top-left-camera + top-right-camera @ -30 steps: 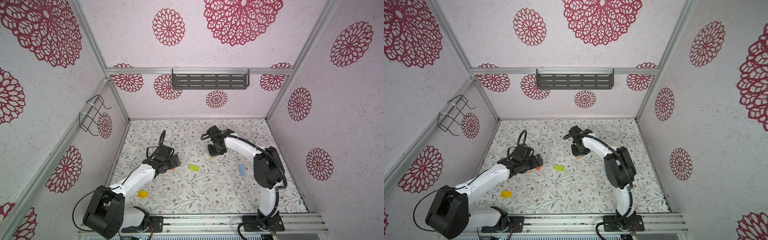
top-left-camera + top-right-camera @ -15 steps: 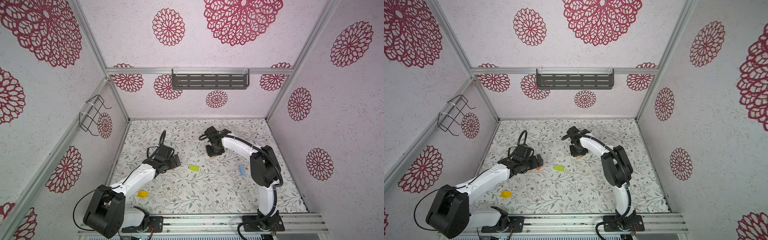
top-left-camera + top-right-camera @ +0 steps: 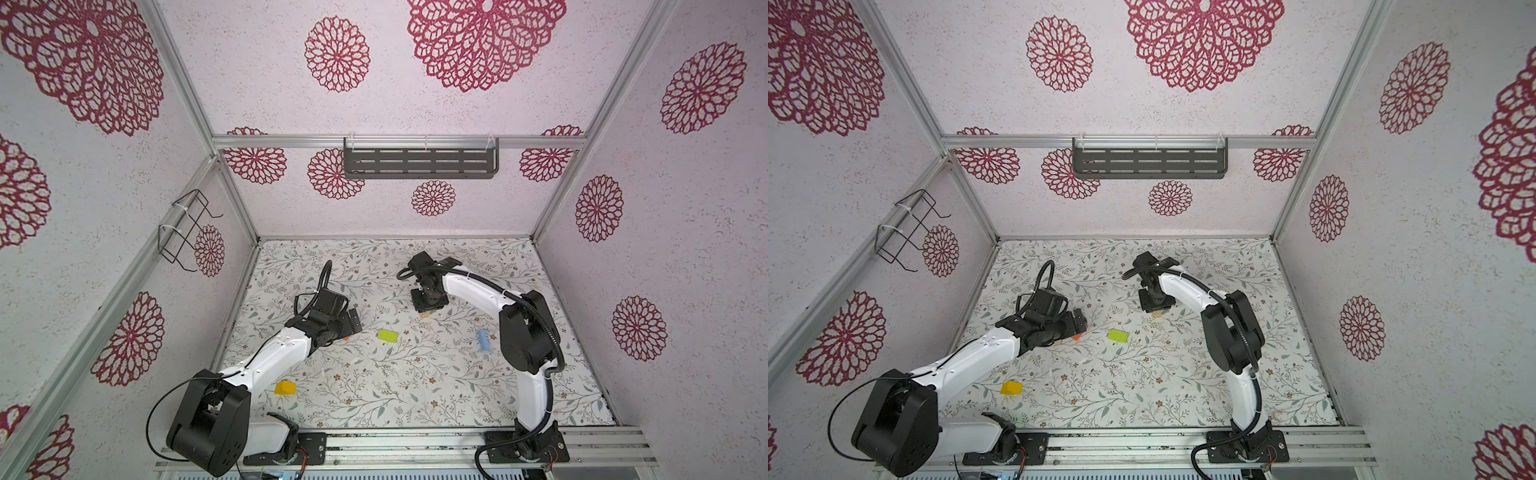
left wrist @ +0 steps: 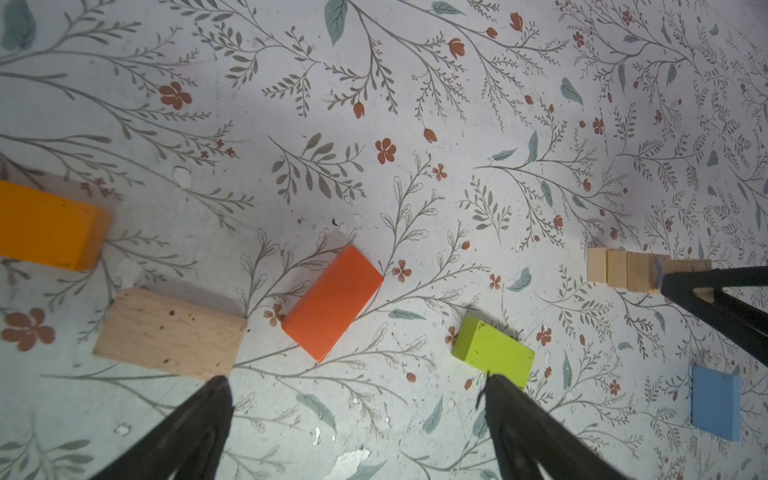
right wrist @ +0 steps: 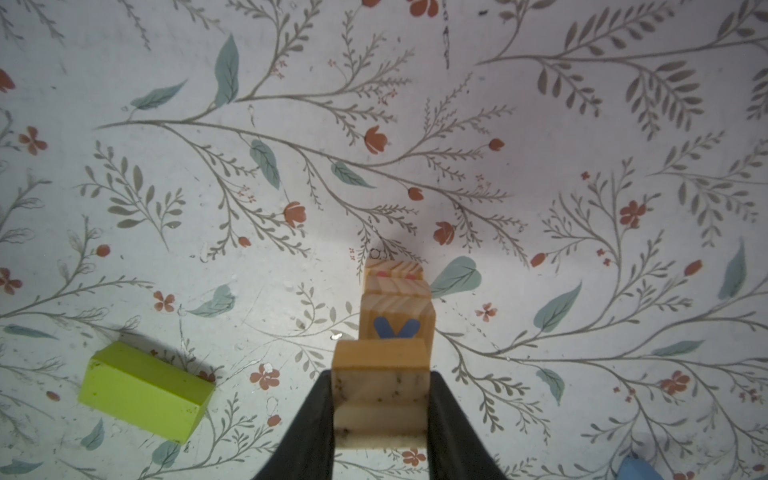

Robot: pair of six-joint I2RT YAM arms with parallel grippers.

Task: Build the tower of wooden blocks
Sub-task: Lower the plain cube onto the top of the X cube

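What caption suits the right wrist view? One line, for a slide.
Right hand grips a plain wood block over the lettered-cube tower; a lime green block lies apart.

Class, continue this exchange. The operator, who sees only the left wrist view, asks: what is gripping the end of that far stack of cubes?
Observer: The right pincer, shut on a plain wooden cube right above the wood block tower.
Operator: Any marking below it?
Observer: The cube beneath shows a blue mark.
Operator: Any block outside my view?
Observer: A yellow block lies beside the left arm.
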